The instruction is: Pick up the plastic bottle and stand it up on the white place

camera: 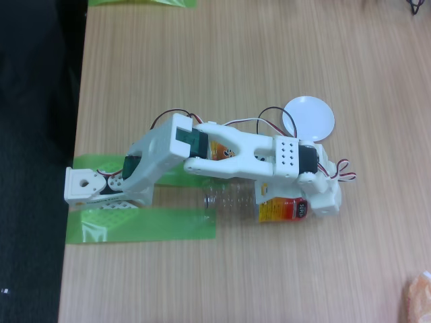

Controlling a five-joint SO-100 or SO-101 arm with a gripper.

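The plastic bottle [283,210] lies on its side on the wooden table, with its clear body pointing left and its red, yellow and orange label to the right. My white arm reaches over it from the left. The gripper [318,200] sits right at the label's right end, on or over the bottle. Its fingers are hidden under the wrist, so I cannot tell whether they are open or shut. The bottle's cap is hidden. The white place [308,118], a small round plate, lies just beyond the arm, above the gripper in the picture, with nothing on it.
The arm's base [87,185] is held by green tape [141,225] near the table's left edge. Something orange [219,149] shows through the arm, mostly hidden. A pale orange bag [419,296] lies at the bottom right corner. More green material [141,3] is at the top edge.
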